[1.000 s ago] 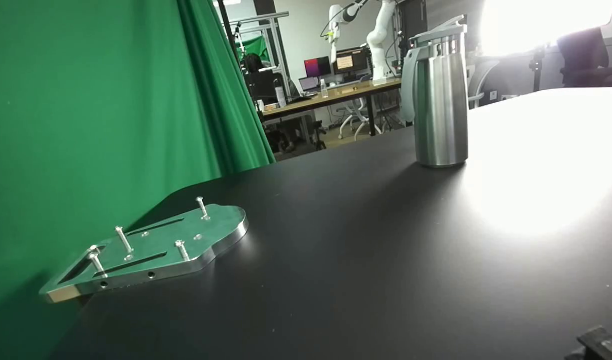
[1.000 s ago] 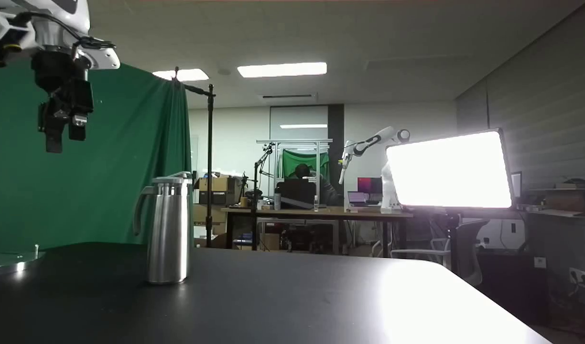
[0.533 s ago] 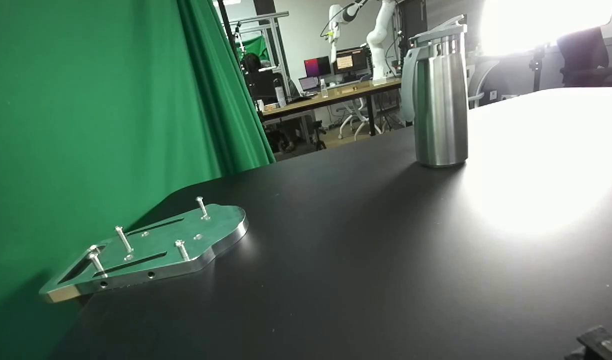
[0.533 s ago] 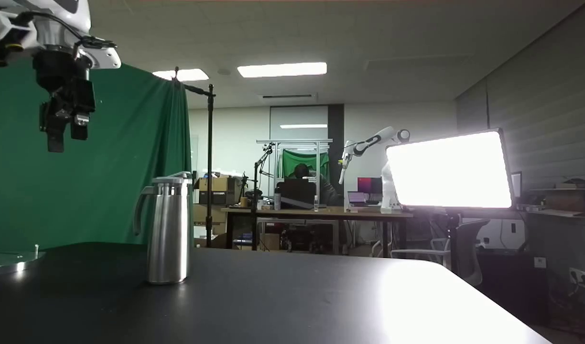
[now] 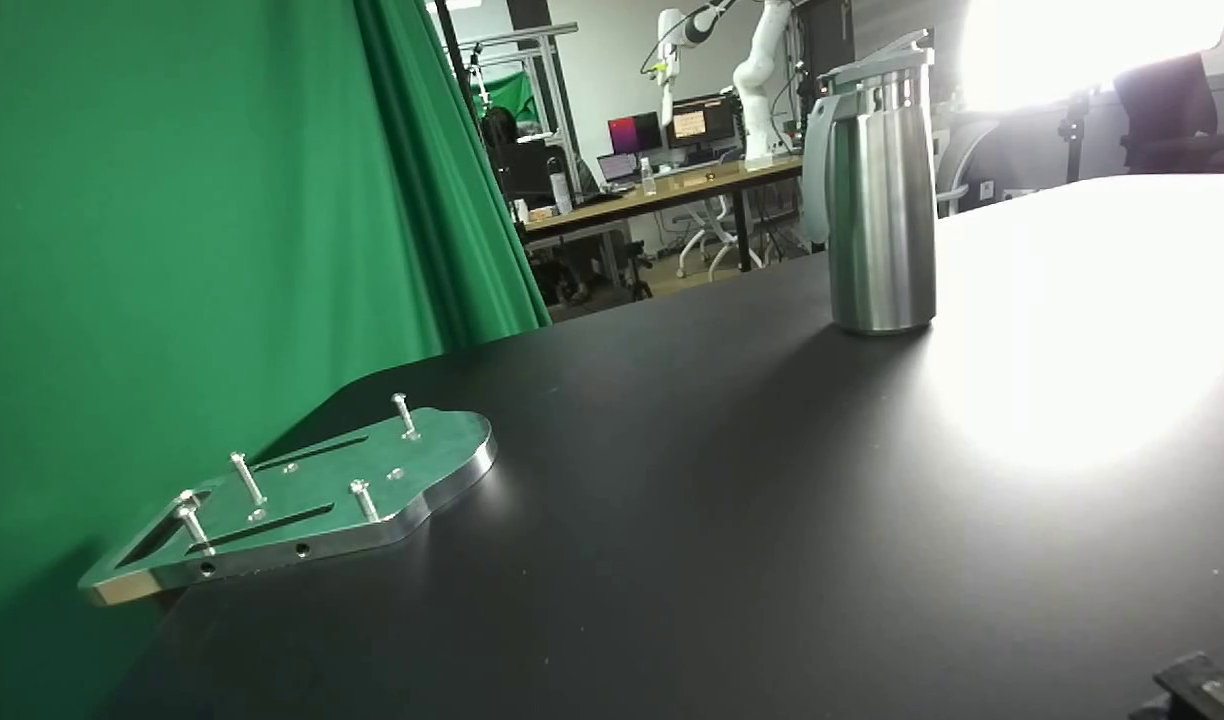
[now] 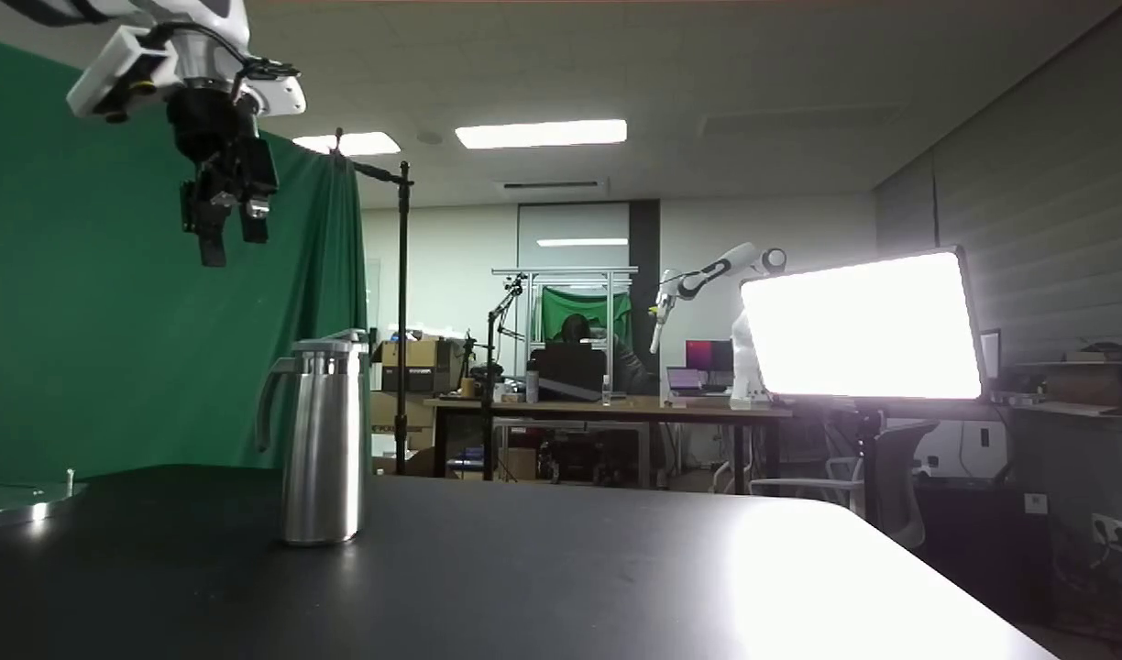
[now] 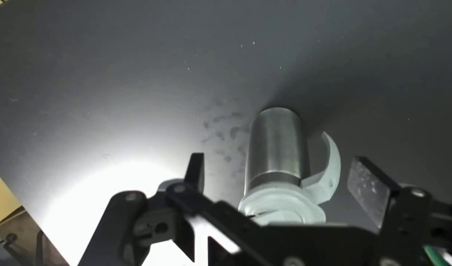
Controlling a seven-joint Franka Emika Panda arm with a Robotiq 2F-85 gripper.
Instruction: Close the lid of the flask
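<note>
The flask is a tall brushed-silver cylinder with a grey handle, upright on the black table in both exterior views (image 5: 884, 215) (image 6: 323, 449). Its grey lid (image 5: 902, 45) sits on top with a flap tilted up, and the lid also shows in an exterior view (image 6: 346, 336). My gripper (image 6: 233, 246) hangs above and to the left of the flask there, apart from it, pointing down. In the wrist view the gripper (image 7: 279, 173) is open and empty, its fingers wide apart. The flask (image 7: 277, 144) shows beyond them; the lid (image 7: 281, 214) is partly hidden by the gripper's body.
A flat silver metal plate (image 5: 442, 450) with upright pegs lies at the table's left edge. A green curtain (image 5: 222, 200) hangs behind. A bright light panel (image 6: 859, 325) stands past the table (image 6: 616, 568). A dark part (image 5: 1207, 690) shows at the lower right corner.
My arm and gripper have moved right and slightly up in an exterior view, closer to above the flask, mostly in the last half second. The flask and its lid have not moved.
</note>
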